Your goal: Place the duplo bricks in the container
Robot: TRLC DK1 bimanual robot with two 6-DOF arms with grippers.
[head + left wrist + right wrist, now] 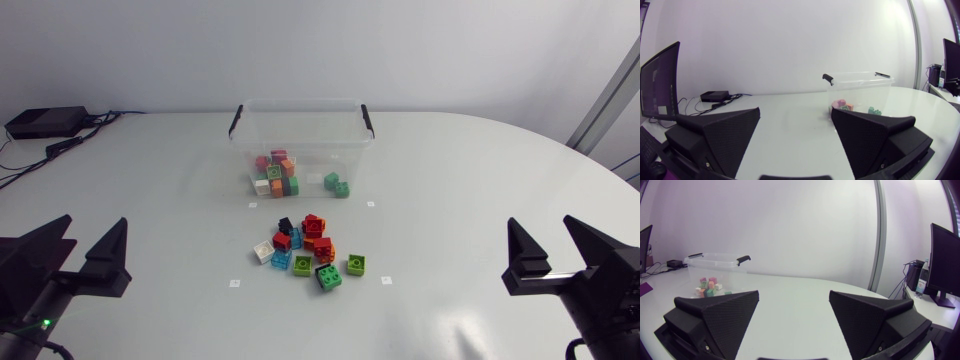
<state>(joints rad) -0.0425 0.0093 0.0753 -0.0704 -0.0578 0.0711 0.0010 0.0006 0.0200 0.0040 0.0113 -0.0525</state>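
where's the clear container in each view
Head view: the clear container stands mid-table, beyond the loose brick pile.
Left wrist view: clear container ahead of the left gripper, past one fingertip.
Right wrist view: clear container ahead of the right gripper, past the opposite fingertip.
Shared landmark: its black handles and the bricks inside.

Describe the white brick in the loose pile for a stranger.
Find the clear container at the far side of the table; a pile of duplo bricks lies before it. The white brick sits at the pile's left edge, the only white one there.
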